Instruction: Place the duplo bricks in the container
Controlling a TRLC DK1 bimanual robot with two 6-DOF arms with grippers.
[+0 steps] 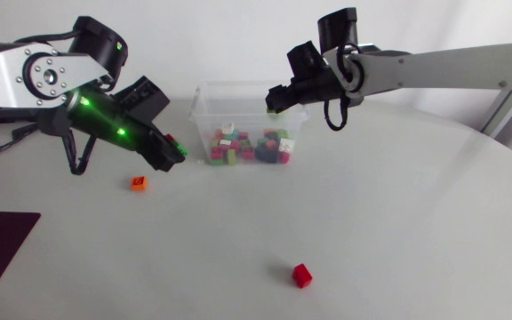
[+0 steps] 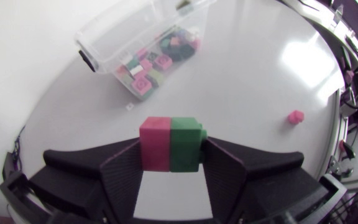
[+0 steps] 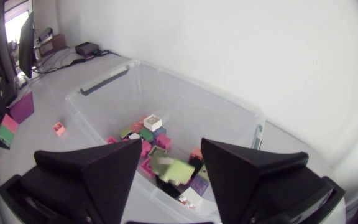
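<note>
The white table (image 1: 389, 196) bore a clear plastic container (image 1: 204, 107) with a heap of mixed-colour duplo bricks (image 1: 249, 147) on its floor. An orange brick (image 1: 138, 183) lay near the container on the left arm's side, and a red brick (image 1: 302, 276) sat well apart from it, out on the open table. The right gripper (image 1: 276, 98) hung over the container with jaws spread, a lime brick (image 3: 171, 168) showing between them and touching neither finger, while the left gripper (image 1: 172, 151), just beside the container, pinched a pink-and-green pair of bricks (image 2: 169, 144).

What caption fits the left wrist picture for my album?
Left black claw grips joined pink-and-green plastic bricks, clear plastic container ahead.
</note>
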